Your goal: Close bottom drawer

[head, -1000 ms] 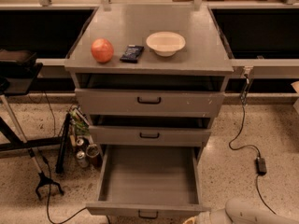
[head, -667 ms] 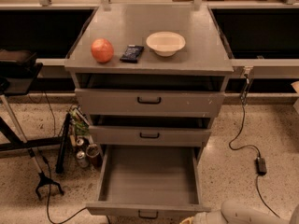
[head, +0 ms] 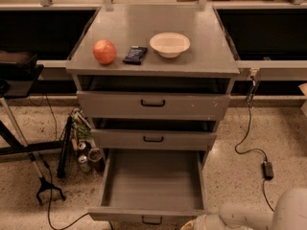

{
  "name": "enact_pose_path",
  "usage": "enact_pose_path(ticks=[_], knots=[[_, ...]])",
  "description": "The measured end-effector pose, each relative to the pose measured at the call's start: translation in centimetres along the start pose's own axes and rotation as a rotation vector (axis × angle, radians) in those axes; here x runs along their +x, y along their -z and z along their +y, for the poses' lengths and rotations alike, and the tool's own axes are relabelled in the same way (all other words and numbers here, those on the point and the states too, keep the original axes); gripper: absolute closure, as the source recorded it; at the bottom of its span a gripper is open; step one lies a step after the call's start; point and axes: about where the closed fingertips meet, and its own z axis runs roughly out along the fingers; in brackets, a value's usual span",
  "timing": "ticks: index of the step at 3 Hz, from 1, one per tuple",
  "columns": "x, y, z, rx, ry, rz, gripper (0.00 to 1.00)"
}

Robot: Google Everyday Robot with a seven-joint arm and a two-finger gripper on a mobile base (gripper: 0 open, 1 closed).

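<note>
On the floor at the left a few cans (head: 85, 159) stand near the cabinet's foot, apart from the drawer and, as far as I can judge, not in its path. The closing looks not yet begun: the bottom drawer (head: 151, 181) is pulled far out from the base of the grey cabinet (head: 211, 42). Its front lies at the lower edge of the view, well forward of the middle drawer (head: 153, 139) and the top drawer (head: 153, 104) above it. The whole push inward is left to do. From its left wall across to its right, the drawer is a plain grey box with a bare floor and nothing lying in it. It sits level and square to the cabinet. Its low flat front carries a small black pull handle (head: 151, 220), wholly in view. Just right of that front, at the bottom edge, is the gripper (head: 191, 225), near the drawer's right corner. I cannot tell whether it touches the drawer, but it is closed. The pale arm (head: 249, 217) runs off to the lower right.
</note>
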Motion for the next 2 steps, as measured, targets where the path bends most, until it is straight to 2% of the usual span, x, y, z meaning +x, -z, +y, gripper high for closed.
enact_pose_path(ticks=[1, 2], knots=[[0.6, -0.5, -1.5, 0.025, -0.034, 0.047, 1.00], [1.2, -0.6, -2.7, 0.046, -0.058, 0.085, 0.81]])
